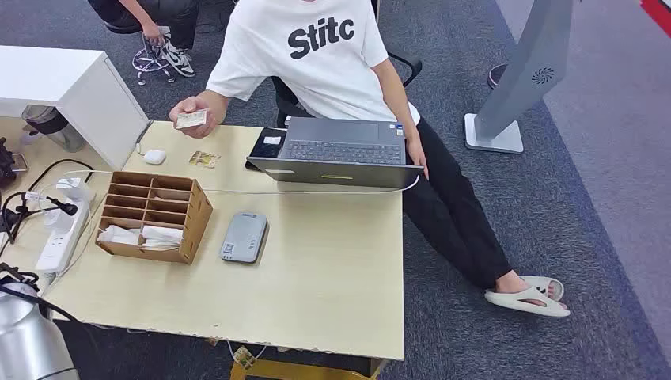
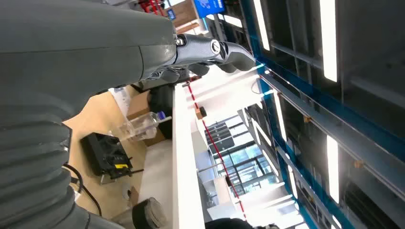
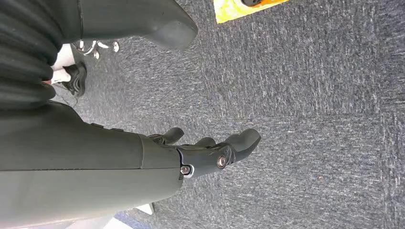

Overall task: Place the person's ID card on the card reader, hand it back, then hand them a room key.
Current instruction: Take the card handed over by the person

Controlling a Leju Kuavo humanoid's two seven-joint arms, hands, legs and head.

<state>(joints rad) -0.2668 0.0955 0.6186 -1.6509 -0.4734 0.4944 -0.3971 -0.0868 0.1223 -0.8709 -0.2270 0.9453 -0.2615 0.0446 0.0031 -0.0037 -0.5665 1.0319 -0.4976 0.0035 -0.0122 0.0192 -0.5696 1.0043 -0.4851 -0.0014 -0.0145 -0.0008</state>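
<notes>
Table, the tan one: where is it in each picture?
Head view: the tan table takes up the middle, under the card reader.
Left wrist view: its tan top lies beyond the left hand, beside a clear bottle.
Right wrist view: the right hand hangs over carpet, near a black sneaker.
Shared landmark: that sneaker, top left in the head view.

An open dark grey laptop (image 1: 336, 150) sits at the far edge of the pale wooden table (image 1: 332, 277), right of centre. Far left on the table lies a small white earbud case (image 1: 154, 157). At the left edge a white power strip (image 1: 59, 233) lies among black cables (image 1: 32, 198). A white cabinet (image 1: 75, 91) stands at the far left. On the dark grey carpet (image 1: 570, 237) far right stands a grey kiosk stand (image 1: 526, 79).
</notes>
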